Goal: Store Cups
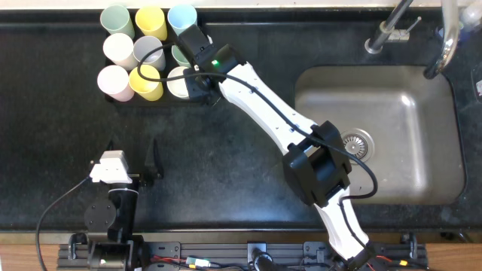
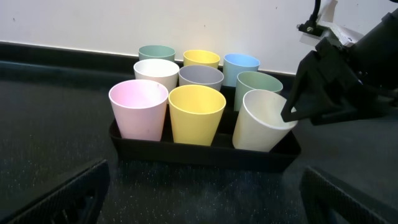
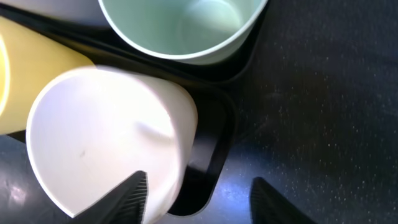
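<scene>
Left gripper (image 1: 133,153) rests low over the worktop (image 1: 226,173) close to its arm's base, fingers spread wide apart and holding nothing. It faces the black tray (image 2: 205,157), which stands well apart from it, farther up the worktop.

Nine cups stand in the tray in three rows of three. The nearest row holds a pink cup (image 2: 139,109), a yellow cup (image 2: 196,114) and a cream cup (image 2: 263,122). The pink and yellow cups stand upright. The cream cup sits in the tray's near right corner and leans toward the right arm.

Right gripper (image 3: 199,179) is at the cream cup's rim. Its fingers are apart, one over the cup's mouth and one outside the wall above the tray's corner, not clamped on the cup.

Middle row: a white cup (image 2: 157,73), a grey cup (image 2: 201,77) and a pale green cup (image 2: 258,81). Far row: a green cup (image 2: 157,53), a second yellow cup (image 2: 201,58) and a blue cup (image 2: 241,61).

To the right, a steel sink (image 1: 399,113) is set into the worktop.
</scene>
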{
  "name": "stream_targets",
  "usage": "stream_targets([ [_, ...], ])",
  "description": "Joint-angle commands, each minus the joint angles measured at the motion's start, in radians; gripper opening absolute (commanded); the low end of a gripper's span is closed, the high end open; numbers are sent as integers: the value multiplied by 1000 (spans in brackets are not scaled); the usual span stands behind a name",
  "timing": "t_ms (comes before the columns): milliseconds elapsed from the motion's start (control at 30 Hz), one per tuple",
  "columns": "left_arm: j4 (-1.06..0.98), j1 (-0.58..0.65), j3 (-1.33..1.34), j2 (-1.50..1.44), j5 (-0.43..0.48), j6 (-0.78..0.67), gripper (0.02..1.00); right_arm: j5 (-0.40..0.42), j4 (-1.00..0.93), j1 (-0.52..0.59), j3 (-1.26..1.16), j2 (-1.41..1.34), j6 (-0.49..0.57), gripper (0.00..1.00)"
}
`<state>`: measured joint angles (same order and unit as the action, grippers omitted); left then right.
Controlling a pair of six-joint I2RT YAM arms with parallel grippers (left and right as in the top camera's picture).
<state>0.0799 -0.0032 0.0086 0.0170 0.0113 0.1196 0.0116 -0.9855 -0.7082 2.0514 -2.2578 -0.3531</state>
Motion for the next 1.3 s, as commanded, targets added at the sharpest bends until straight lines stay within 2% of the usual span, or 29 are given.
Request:
stream_targets([
  [33, 5, -1, 0, -5, -5, -11, 1000, 4, 18, 42, 32, 190, 16, 632],
  [367, 5, -1, 0, -5, -5, -11, 1000, -18, -60, 257, -29, 593, 259, 785],
  [433, 5, -1, 0, -5, -5, -11, 998, -18, -35, 341, -162, 735, 306, 840],
  [567, 5, -1, 0, -5, -5, -11, 1000, -18, 63, 447, -435, 975, 317, 1000],
  [733, 5, -1, 0, -5, -5, -11, 1000, 2, 228, 500, -818, 1310, 331, 998],
  [933, 5, -1, 0, -5, -5, -11, 1000, 92, 359, 502, -1151, 1633, 331, 998],
  [1100, 5, -1, 0, -5, -5, -11, 1000, 92, 494, 539, -1391, 1865, 331, 998],
  [1300, 5, -1, 0, -5, -5, -11, 1000, 93, 745, 541, -1676, 2060, 332, 998],
])
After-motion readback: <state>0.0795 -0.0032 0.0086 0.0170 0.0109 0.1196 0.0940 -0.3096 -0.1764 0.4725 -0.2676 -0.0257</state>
